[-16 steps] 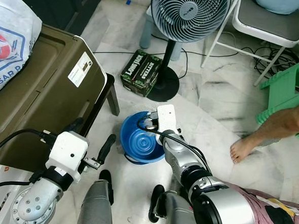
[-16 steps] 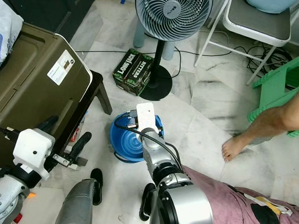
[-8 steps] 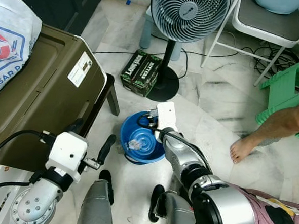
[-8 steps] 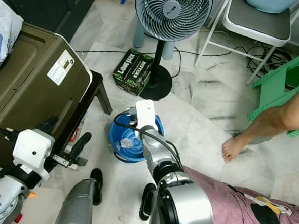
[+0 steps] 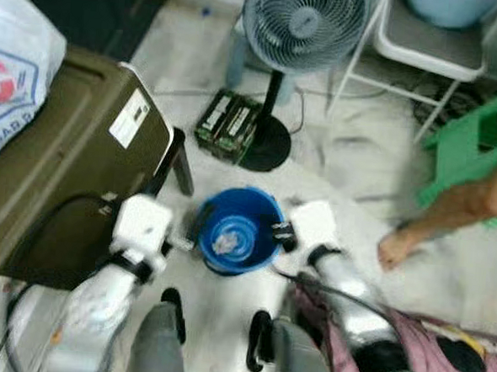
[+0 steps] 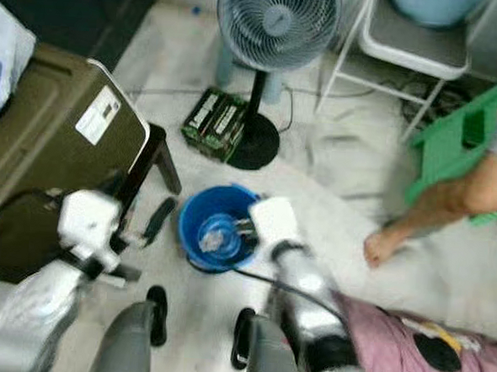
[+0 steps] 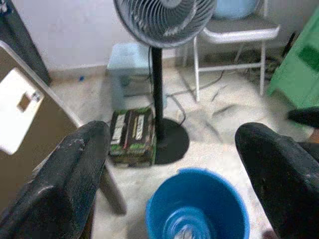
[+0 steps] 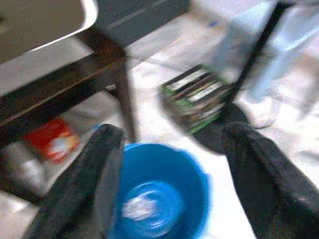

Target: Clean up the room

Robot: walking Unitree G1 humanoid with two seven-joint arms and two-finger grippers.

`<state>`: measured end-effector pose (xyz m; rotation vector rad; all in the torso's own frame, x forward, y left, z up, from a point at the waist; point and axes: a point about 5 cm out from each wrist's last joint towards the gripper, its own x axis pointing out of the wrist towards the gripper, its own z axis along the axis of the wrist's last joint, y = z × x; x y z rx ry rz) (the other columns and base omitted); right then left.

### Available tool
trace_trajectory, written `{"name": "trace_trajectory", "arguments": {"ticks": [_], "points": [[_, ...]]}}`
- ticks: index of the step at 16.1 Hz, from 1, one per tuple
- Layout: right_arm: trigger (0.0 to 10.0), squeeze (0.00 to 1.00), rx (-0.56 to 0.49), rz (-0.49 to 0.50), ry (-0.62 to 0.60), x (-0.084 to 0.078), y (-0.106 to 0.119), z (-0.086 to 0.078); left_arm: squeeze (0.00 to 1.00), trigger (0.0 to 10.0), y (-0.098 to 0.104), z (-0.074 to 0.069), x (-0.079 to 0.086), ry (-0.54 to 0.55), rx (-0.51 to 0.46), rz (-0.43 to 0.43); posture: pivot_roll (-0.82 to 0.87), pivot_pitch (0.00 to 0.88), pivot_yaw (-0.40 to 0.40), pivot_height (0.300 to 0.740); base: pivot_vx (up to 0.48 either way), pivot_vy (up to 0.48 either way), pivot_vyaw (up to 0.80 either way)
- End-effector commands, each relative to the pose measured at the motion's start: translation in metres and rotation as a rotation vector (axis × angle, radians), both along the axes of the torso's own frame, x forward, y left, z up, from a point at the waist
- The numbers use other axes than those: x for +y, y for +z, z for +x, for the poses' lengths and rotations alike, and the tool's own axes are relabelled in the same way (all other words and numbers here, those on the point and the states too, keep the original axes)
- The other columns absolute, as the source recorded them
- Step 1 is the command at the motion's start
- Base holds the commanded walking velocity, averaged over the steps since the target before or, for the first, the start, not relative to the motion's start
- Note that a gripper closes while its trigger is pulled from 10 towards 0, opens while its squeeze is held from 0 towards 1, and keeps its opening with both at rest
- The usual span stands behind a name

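One olive-green case [image 5: 60, 153] is seen at nine o'clock, and beside it the left gripper [image 5: 197, 225] is held at the nine o'clock rim of the single blue bucket [image 5: 240, 228], its two black fingers [image 7: 65, 179] spread wide apart and empty. One crumpled pale scrap [image 5: 226, 238] is seen lying inside the bucket at the floor's centre, with one green carton [image 5: 227, 127] and one standing fan [image 5: 302, 29] placed at twelve o'clock of it. The right gripper [image 5: 281, 233] is held at the bucket's three o'clock rim with its fingers [image 8: 261, 174] likewise parted, and one person's bare foot [image 5: 394, 248] and one green stool [image 5: 474, 149] are found farther toward three o'clock.
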<state>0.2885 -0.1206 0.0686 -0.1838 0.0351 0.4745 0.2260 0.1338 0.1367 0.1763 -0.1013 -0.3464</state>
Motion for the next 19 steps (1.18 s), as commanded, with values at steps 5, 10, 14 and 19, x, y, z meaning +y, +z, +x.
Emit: {"name": "trace_trajectory", "arguments": {"ticks": [5, 10, 14, 19], "points": [[10.0, 1.00, 0.007, -0.019, -0.184, -0.036, 0.000, -0.032, 0.00, 10.0, -0.011, 0.025, 0.003, 0.146, -0.049, 0.020, -0.05, 0.116, -0.065, 0.740, 0.000, 0.000, 0.00], [10.0, 1.00, 0.004, -0.041, -0.200, -0.043, 0.003, -0.036, 0.00, 10.0, -0.025, 0.035, 0.021, 0.332, -0.052, 0.016, -0.05, 0.040, -0.044, 0.740, 0.000, 0.000, 0.00], [10.0, 0.00, -0.003, -0.083, -0.250, -0.054, 0.002, -0.052, 0.00, 10.0, -0.041, 0.025, 0.034, 0.368, -0.008, 0.006, -0.04, 0.000, -0.045, 0.740, 0.000, 0.000, 0.00], [10.0, 0.00, 0.006, -0.057, -0.360, -0.063, 0.001, -0.048, 0.00, 10.0, -0.055, 0.014, 0.024, 0.206, 0.017, 0.075, -0.03, 0.000, -0.062, 0.740, 0.000, 0.000, 0.00]]}}
